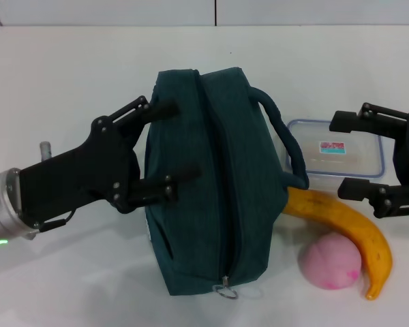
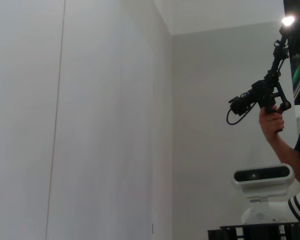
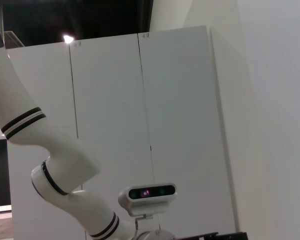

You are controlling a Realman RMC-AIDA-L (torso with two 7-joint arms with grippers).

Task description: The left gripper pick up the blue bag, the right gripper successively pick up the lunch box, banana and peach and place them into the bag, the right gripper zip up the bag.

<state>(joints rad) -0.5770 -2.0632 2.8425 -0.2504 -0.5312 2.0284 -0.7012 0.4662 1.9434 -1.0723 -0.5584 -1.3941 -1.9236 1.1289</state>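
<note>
left end effector (image 1: pixel 160 146): we see it reaching in from the left, fingers spread wide against the blue bag's side, gripping nothing
right end effector (image 1: pixel 354 155): at the right edge, wide open, empty, over the lunch box's right end
counter (image 1: pixel 68 75): white, tiled wall behind
blue bag (image 1: pixel 204 177): dark teal, lying mid-counter, zipper shut
lunch box (image 1: pixel 335 155): clear, just right of bag
banana (image 1: pixel 347 228): touching bag
peach (image 1: pixel 330 260): pink, beside banana
</note>
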